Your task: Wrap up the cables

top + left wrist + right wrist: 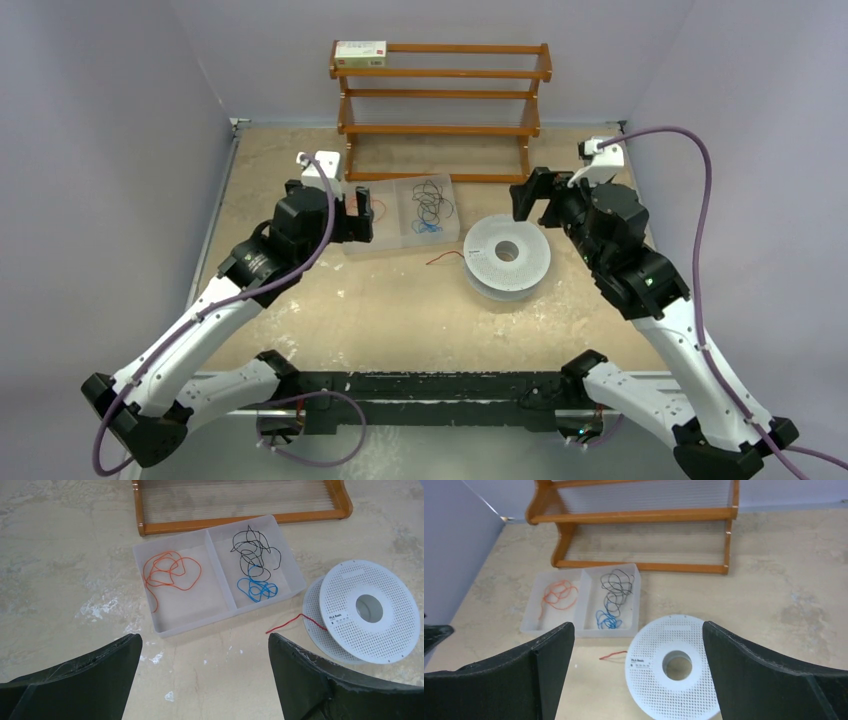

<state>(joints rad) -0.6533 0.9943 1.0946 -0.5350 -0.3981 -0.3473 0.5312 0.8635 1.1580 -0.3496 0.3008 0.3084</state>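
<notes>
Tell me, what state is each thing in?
White perforated spool: lying flat.
Thin orange wire: tangled, clear plastic tray, left compartment.
Thin black wire: tangled, right compartment.
Thin blue wire: tangled, right compartment.
Thin red wire: loose, end at spool.
Left gripper: jaws open, empty.
Right gripper: jaws open, empty.

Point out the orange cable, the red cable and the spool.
orange cable (170, 571), left wrist view, middle of tangle.
red cable (286, 622), left wrist view, mid-length.
spool (392, 630), left wrist view, top flange.
</notes>
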